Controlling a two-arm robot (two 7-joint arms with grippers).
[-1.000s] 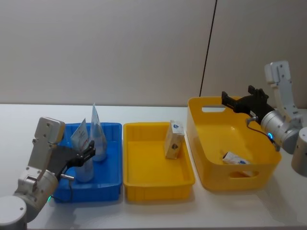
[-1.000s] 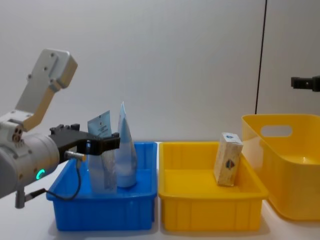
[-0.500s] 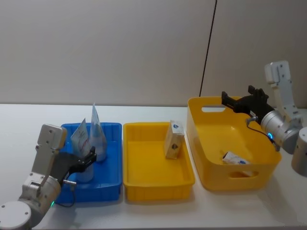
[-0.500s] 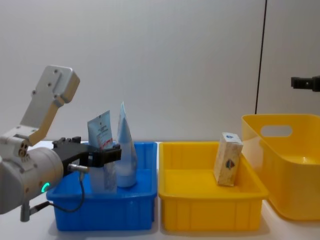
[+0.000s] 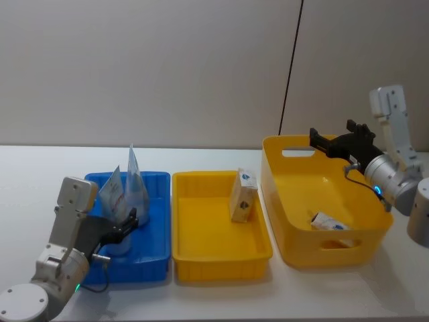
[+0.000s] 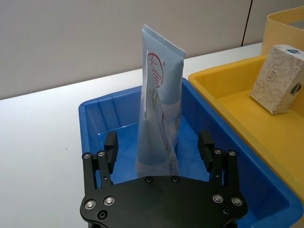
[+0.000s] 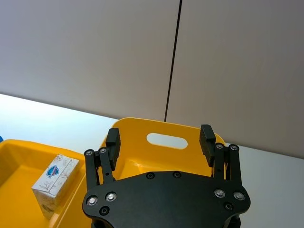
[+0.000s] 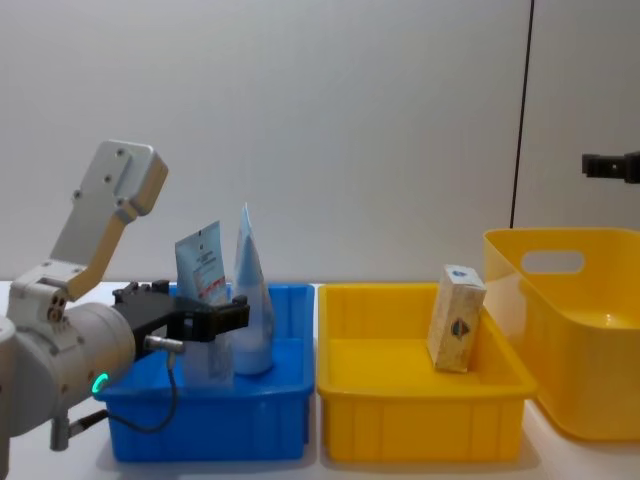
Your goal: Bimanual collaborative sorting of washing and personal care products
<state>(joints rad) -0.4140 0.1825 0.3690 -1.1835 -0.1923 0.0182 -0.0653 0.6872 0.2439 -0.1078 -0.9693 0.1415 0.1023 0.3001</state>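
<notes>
Two pale blue tubes stand upright in the blue bin [image 5: 158,178]: one with a red-and-white label [image 5: 114,194], the other [image 5: 137,191] just right of it. My left gripper [image 6: 158,142] is open low at the bin's front, and the labelled tube [image 6: 159,114] rises between its fingers without touching them. A tan box [image 5: 242,196] with a blue mark leans in the middle yellow bin [image 5: 221,265]. My right gripper [image 7: 159,137] hangs open above the back of the large yellow basket [image 5: 288,143], holding nothing.
A small pale pack [image 5: 330,222] lies on the basket's floor near its front wall. The three containers stand side by side on a white table [image 5: 40,168], with a plain wall close behind. Bare tabletop lies left of the blue bin.
My left gripper has dropped lower and shifted slightly right, staying open. Both tubes remain standing. The right arm has not moved.
</notes>
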